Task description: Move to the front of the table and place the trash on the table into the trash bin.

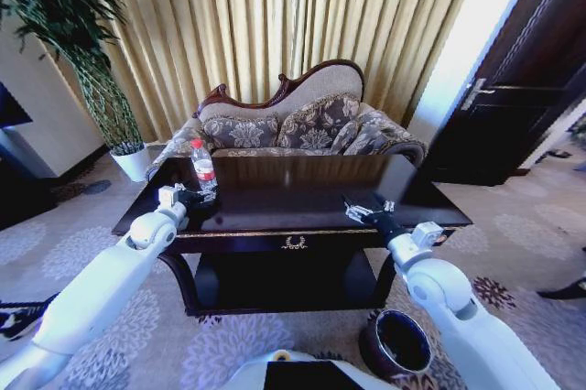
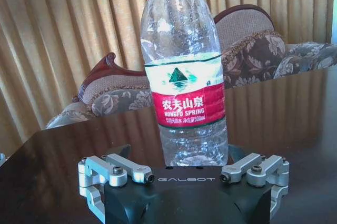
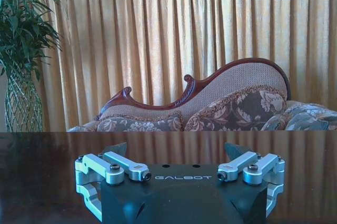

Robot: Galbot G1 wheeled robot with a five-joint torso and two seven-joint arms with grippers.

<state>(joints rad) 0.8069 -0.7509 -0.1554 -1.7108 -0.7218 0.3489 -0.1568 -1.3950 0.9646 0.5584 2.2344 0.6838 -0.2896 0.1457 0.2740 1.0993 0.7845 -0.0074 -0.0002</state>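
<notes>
The trash, a clear plastic bottle (image 1: pixel 202 167) with a red label, stands upright on the left part of the dark glossy table (image 1: pixel 293 211). My left gripper (image 1: pixel 196 196) is at the bottle's base, open. In the left wrist view the bottle (image 2: pixel 185 77) stands between the spread fingers (image 2: pixel 122 151), closer to one side, and nothing grips it. My right gripper (image 1: pixel 360 210) hovers open over the table's right front part, with nothing between its fingers (image 3: pixel 117 149). The trash bin (image 1: pixel 400 342), round and dark brown, sits on the carpet below the table's right front corner.
An ornate sofa (image 1: pixel 293 124) stands right behind the table, before gold curtains. A tall plant in a white pot (image 1: pixel 135 162) is at the back left. A dark door (image 1: pixel 522 88) is at the right. Patterned carpet surrounds the table.
</notes>
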